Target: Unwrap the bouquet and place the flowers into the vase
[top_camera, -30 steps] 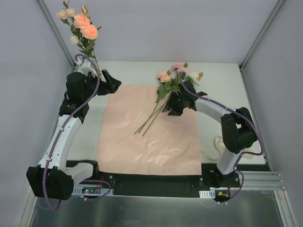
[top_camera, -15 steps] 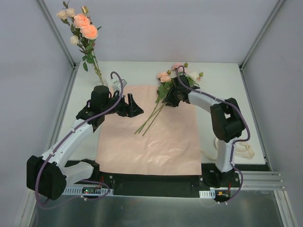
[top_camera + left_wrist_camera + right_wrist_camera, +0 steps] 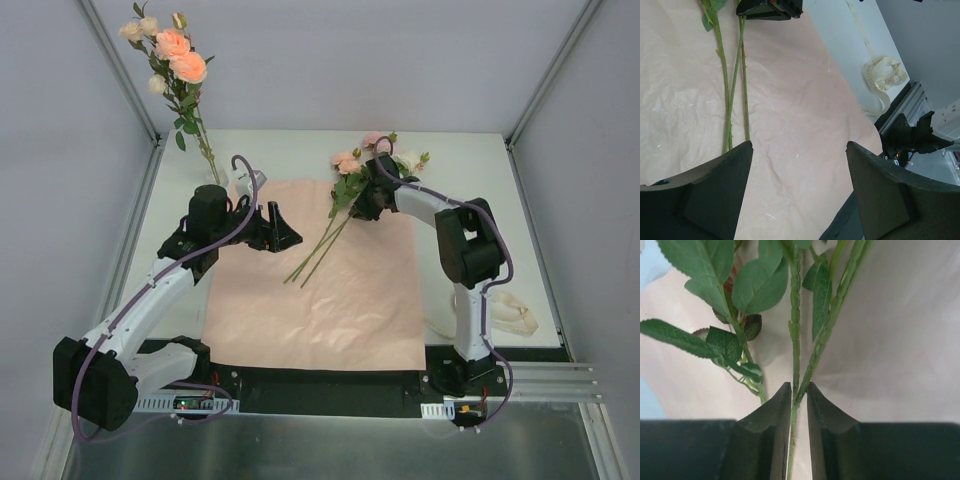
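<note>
The bouquet lies unwrapped. Its pink paper (image 3: 320,290) is spread flat on the table. Some flowers (image 3: 180,62) stand upright at the back left; the vase at the foot of their stems is hard to make out. Other flowers (image 3: 345,165) lie on the paper's far edge, stems (image 3: 318,250) pointing toward me. My right gripper (image 3: 362,208) is shut on two of these stems (image 3: 796,340) just below the leaves, its fingertips (image 3: 782,395) pressing them from both sides. My left gripper (image 3: 283,228) hovers open over the paper (image 3: 790,100), left of the lying stems, holding nothing.
The cream ribbon (image 3: 510,315) lies loose on the white table to the right of the paper, also seen from the left wrist as the ribbon (image 3: 882,75). Grey walls and metal posts (image 3: 125,75) enclose the table. The arm bases sit on the black rail (image 3: 330,390) at the front.
My left arm swung from the vase at the back left to over the paper. My right gripper slid up the lying stems toward the blooms and closed on them.
</note>
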Available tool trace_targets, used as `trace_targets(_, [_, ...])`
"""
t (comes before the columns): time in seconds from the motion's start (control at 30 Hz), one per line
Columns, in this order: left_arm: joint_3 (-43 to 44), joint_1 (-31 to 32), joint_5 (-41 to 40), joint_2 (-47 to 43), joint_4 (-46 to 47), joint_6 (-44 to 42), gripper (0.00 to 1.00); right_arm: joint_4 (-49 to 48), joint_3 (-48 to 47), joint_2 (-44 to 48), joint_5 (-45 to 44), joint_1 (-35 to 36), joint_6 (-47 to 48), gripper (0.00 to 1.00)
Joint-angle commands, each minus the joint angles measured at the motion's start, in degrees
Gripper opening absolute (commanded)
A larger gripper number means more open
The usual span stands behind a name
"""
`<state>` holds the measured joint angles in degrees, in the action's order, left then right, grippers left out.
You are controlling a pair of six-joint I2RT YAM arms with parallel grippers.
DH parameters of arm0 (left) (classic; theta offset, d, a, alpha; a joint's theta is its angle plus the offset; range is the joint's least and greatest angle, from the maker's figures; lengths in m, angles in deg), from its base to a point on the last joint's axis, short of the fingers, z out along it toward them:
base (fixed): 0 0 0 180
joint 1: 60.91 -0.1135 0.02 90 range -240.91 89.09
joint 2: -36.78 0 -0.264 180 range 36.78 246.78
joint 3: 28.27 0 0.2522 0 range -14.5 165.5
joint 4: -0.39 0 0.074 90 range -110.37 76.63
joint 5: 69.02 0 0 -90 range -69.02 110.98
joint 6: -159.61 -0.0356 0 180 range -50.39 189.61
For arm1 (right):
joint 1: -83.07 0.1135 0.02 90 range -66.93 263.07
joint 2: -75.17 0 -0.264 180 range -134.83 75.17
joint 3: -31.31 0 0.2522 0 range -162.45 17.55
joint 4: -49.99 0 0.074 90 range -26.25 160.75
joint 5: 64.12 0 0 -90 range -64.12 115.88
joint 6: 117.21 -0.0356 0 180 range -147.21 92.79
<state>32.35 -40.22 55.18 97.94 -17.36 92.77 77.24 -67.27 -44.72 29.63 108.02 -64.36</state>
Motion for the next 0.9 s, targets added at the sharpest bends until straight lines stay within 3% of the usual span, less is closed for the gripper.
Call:
trace_targets(0.0, [-0.7,0.5,1.8,-1.3,2.1,-1.9,0.75,0.5,-3.1,-1.5,-0.3,-0.3,-1.4,0.17])
trace_targets(0.43, [-0.4,0.5,1.9,-1.3,1.8,-2.3,0.76,0.2,-0.2,3.4,-2.0,-0.3,-2.1,0.05])
trace_targets(0.73, [1.6,0.5,1.8,-0.5,0.1,-2.1,0.77,-1.0,1.7,6.4,-0.1,-1.4,-4.2,0.14])
trace_targets(0.87, [1.8,0.5,3.4,-0.6,-0.1,-1.5,0.77,-3.2,1.7,5.8,1.5,-2.4,-4.5,0.06])
